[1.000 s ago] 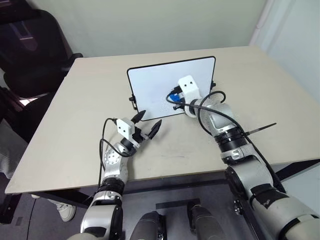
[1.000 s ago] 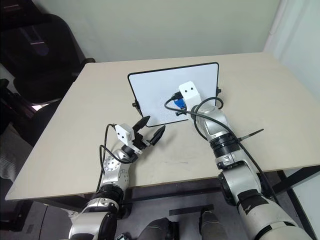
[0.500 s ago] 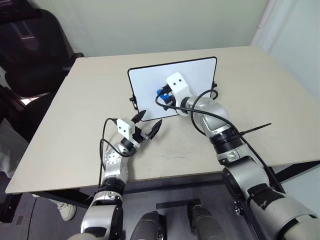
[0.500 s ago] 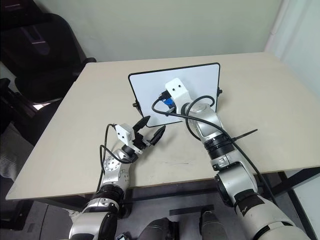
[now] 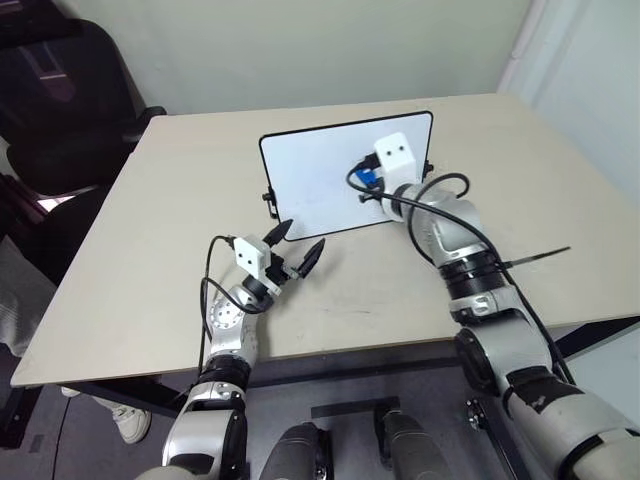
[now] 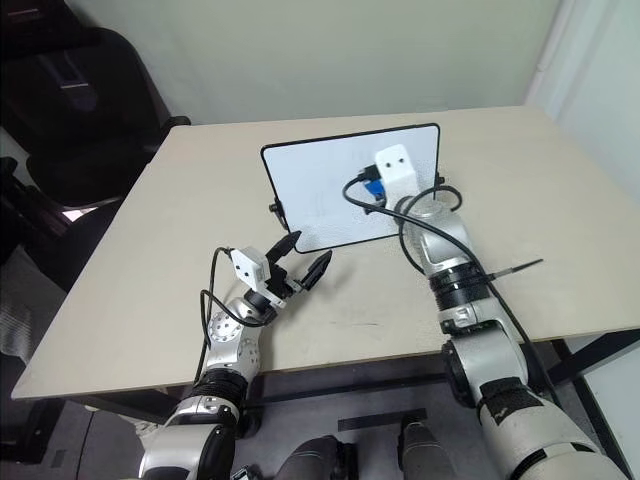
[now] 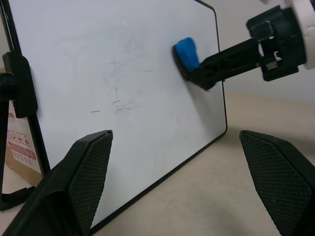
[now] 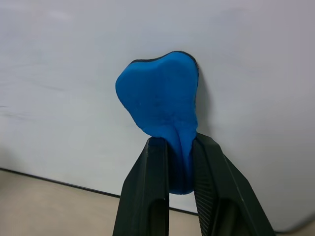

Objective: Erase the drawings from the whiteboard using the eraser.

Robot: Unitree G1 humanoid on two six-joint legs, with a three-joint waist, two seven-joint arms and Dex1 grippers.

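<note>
The whiteboard (image 5: 320,185) stands upright on the table, black-framed with side clips. My right gripper (image 5: 372,181) is shut on the blue eraser (image 8: 160,103), whose soft pad is pressed against the board's right upper part (image 7: 186,53). Faint thin traces of the drawings (image 7: 118,102) show on the board's middle, left of the eraser. My left gripper (image 5: 297,243) is open in front of the board's lower left corner, apart from it, with nothing between its fingers.
The beige table (image 5: 150,250) has free room on both sides of the board. A black chair (image 5: 60,90) stands off the table's far left corner. A black cable loops along my right forearm (image 5: 440,195).
My right gripper swept the eraser left across the board, then back to the right and slightly up. The left arm has stayed still.
</note>
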